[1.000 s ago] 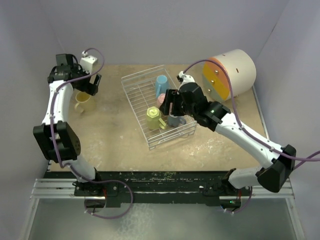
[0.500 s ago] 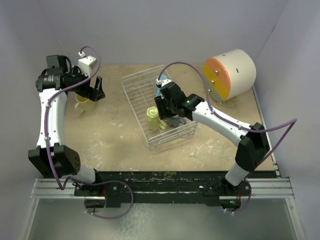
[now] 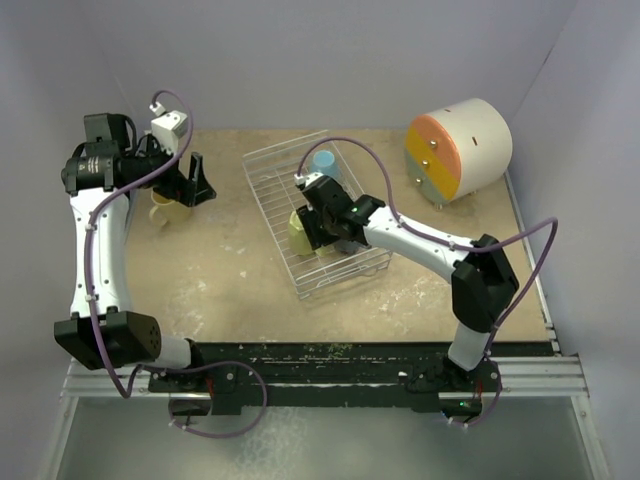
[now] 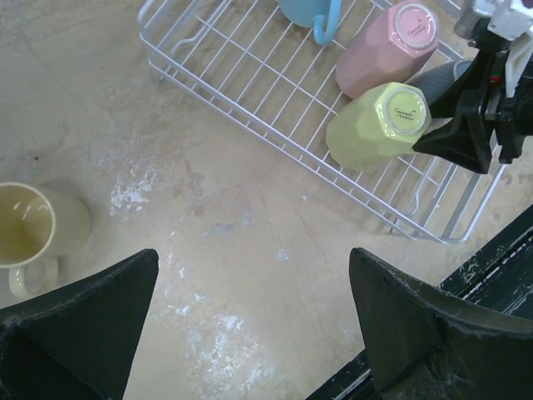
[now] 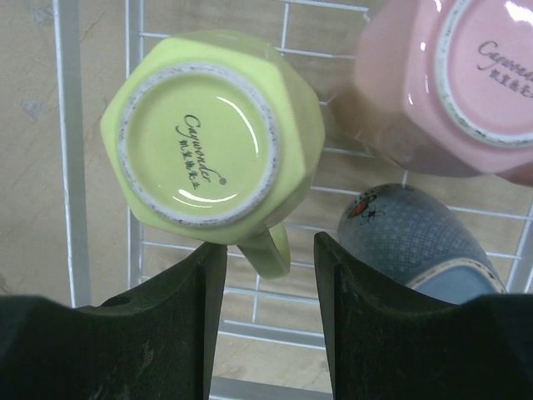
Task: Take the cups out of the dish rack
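The wire dish rack [image 3: 272, 183] stands mid-table. In it a lime green cup [image 5: 212, 137] rests bottom-up, with a pink cup [image 5: 450, 83] and a grey-blue cup [image 5: 416, 237] beside it and a light blue cup [image 3: 323, 162] at the far end. My right gripper [image 5: 271, 246] is open, its fingers on either side of the lime cup's handle [image 5: 268, 248] with a gap on each side. A cream-yellow cup [image 3: 168, 208] stands upright on the table at the left. Above and just right of it my left gripper [image 3: 195, 180] hangs wide open and empty.
A round cream-and-orange drawer unit [image 3: 458, 148] lies at the back right. White walls close in the table on three sides. The dark front rail [image 4: 500, 250] runs close to the rack's near corner. Bare tabletop [image 4: 250, 225] lies between the cream-yellow cup and the rack.
My right gripper has come down to the lime green cup and its jaws have narrowed around the handle. The left arm has drawn back slightly, still open.
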Controlling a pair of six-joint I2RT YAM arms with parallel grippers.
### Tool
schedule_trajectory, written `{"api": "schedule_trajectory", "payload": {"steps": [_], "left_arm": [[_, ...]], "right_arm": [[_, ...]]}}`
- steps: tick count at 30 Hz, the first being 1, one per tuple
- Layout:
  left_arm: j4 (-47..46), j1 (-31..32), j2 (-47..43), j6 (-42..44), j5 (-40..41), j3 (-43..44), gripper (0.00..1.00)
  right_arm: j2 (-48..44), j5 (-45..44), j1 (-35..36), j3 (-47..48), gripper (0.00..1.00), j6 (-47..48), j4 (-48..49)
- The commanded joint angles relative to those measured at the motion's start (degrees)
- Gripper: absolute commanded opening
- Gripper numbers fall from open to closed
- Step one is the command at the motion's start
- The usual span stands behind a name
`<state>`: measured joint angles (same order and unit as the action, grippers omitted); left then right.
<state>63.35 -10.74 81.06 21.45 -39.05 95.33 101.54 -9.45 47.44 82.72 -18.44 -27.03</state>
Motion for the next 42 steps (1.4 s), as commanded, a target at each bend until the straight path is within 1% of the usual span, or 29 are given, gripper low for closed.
{"api": "schedule_trajectory", "payload": {"steps": [1, 10, 14, 16, 17, 18, 19, 23, 26, 30, 34, 36, 38, 39, 40, 42], "left_arm": [[1.0, 0.0, -1.6, -1.6, -3.2, 2.5, 0.99], [1.9, -0.8, -2.1, -3.2, -3.1, 1.6, 0.99], [3.3, -1.8, -1.3, -3.8, -5.9, 1.1, 0.99], [3.6, -2.0, -1.3, -3.9, -6.8, 0.6, 0.99], [3.5, -2.0, -1.4, -3.9, -6.8, 0.3, 0.99], [3.3, -2.0, -1.6, -4.0, -6.9, 0.0, 0.99], [3.2, -2.0, -1.8, -4.1, -6.9, -0.4, 0.99], [2.2, -2.0, -2.3, -5.3, -7.5, -1.8, 0.99], [-0.9, -2.1, -2.9, -9.1, -9.2, -3.8, 0.99], [-5.9, -2.0, -2.6, -16.9, -15.5, -5.4, 0.99], [-10.5, -2.0, -2.2, -24.9, -22.5, -6.8, 0.99], [-14.6, -2.4, -3.4, -29.8, -27.5, -9.3, 0.99], [-22.8, -3.4, -5.4, -37.8, -34.1, -13.0, 0.99], [-29.2, -4.1, -6.8, -44.3, -37.6, -15.8, 0.99], [-39.4, -4.4, -8.5, -52.8, -39.3, -19.0, 0.99], [-60.2, -4.4, -11.8, -69.8, -39.5, -25.6, 0.99]], "right_arm": [[0.1, -0.2, 0.8, 0.7, 0.48, -0.1, 4.3], [3.5, -4.3, 2.9, -0.8, 0.39, -1.0, 9.2], [3.9, -6.1, 4.1, -1.9, 0.32, -1.9, 11.2], [3.8, -7.0, 4.5, -2.2, 0.22, -2.5, 11.8], [3.6, -7.5, 4.6, -2.1, 0.14, -2.7, 11.8], [3.2, -7.8, 4.7, -1.8, 0.02, -2.9, 11.8], [2.5, -8.2, 4.7, -1.5, 0.0, -3.0, 11.6], [-2.1, -8.8, 4.6, -0.3, 0.0, -4.0, 11.9], [-6.7, -7.0, 4.7, 0.5, 0.0, -4.1, 14.8], [-10.6, -4.8, 4.7, 3.2, 0.0, -5.4, 17.3], [-12.7, -1.9, 4.5, 6.2, 0.0, -9.0, 19.0], [-13.4, 1.3, 4.5, 6.7, 0.0, -11.9, 21.2], [-13.9, 5.4, 4.6, 5.8, 0.0, -15.7, 25.2], [-14.2, 7.0, 4.6, 5.1, 0.0, -17.7, 27.2], [-14.6, 8.3, 4.6, 4.0, 0.0, -20.2, 29.8], [-15.7, 10.3, 4.6, 1.0, 0.0, -24.6, 36.5]]}}
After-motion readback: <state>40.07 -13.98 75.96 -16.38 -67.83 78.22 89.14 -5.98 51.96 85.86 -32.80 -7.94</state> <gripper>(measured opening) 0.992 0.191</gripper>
